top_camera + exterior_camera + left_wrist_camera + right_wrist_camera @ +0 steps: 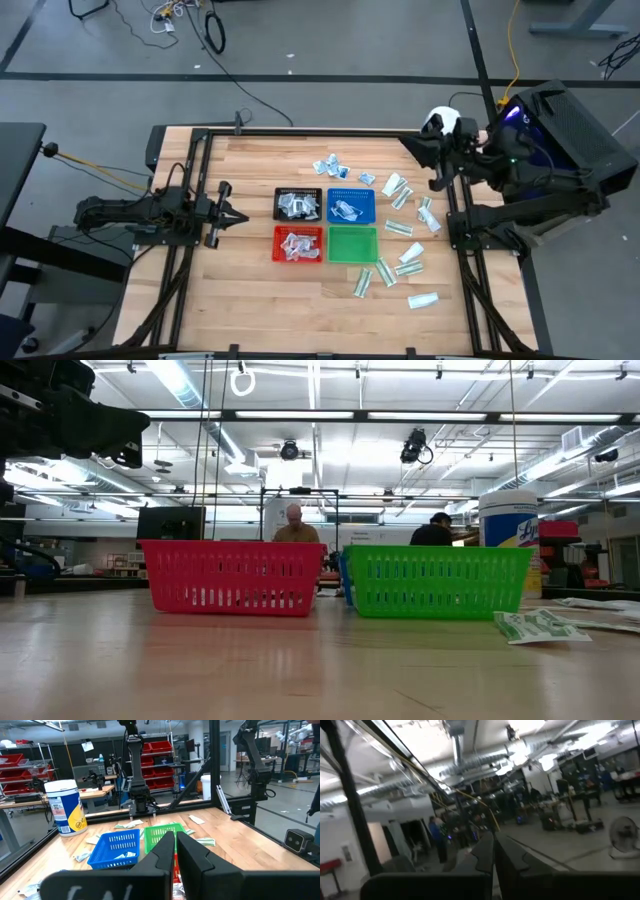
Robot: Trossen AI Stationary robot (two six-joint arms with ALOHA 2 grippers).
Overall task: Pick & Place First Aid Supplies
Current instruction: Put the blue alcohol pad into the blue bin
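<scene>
While the left arm sits parked at the desk [250, 300] edge and the right arm is moving, sorting looks partly done — my read, roughly a third to a half.

Done so far: black tray [297, 204] holds several packets, red tray [298, 244] holds a few, blue tray [351, 206] has at least one or two. Green tray [352, 244] looks empty from above.

Left to do: loose packets [400, 228] lie on the desk right of the trays — a small cluster of squarish white ones [335, 168] behind the blue tray, and a string of narrow white-and-green ones [385, 272] running from beside the blue tray down past the green tray's front corner. I'd guess the green tray is meant for those, but can't confirm.

Left tool [238, 216] hovers just left of the black/red trays, fingers pressed together, holding nothing. Right tool [493, 851] is pulled back off the desk's far right corner near the white jar [440, 122], aimed out at the room — fingers also closed and empty in the wrist view.

Neither tool is on a packet now, but the right one is moving, so the next pick may be underway.
</scene>
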